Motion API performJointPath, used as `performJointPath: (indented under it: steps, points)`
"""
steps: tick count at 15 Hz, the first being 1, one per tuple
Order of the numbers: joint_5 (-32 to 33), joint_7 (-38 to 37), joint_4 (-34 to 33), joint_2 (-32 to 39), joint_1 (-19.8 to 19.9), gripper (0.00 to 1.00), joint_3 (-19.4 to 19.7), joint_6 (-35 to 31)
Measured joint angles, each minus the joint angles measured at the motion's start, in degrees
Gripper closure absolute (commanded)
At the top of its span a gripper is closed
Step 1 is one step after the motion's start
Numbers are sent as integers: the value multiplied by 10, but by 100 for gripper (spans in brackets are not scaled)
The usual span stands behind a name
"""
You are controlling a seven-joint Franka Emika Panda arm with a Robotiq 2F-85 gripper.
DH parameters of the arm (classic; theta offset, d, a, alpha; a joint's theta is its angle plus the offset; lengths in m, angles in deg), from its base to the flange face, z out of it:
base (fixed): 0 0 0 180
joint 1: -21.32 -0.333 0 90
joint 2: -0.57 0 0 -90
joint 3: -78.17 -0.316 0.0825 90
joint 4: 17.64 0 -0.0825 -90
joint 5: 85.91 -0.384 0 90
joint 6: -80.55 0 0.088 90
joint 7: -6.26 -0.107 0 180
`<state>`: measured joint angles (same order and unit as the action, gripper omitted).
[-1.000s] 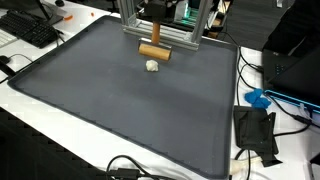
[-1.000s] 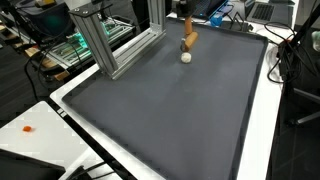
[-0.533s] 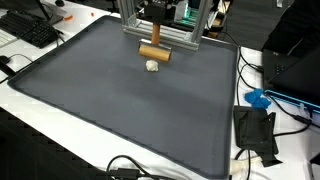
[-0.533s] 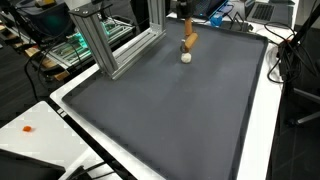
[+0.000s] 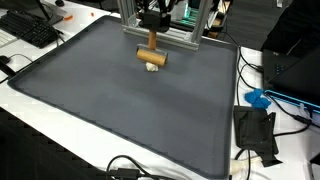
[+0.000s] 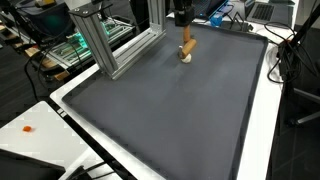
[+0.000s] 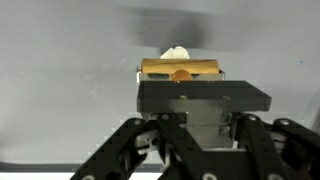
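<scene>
Your hand [image 5: 152, 27] is clamped on the roller [image 5: 152, 56], its head just over the white lump [image 5: 152, 68] near the mat's [image 5: 120, 110] edge. Press off-centre and the lump could squirt aside, or the roller twist.

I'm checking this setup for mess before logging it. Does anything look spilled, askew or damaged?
Nothing stands out. The hand grips a brown wooden T-shaped tool right by a small white lump on the dark grey mat; nothing looks spilled, cracked or askew.
</scene>
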<state>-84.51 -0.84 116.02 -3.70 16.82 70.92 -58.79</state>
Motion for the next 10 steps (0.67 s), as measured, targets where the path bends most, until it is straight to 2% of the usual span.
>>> performJointPath:
  steps: [10]
  points:
    - [5,-8,0,28,0,77,12,-32]
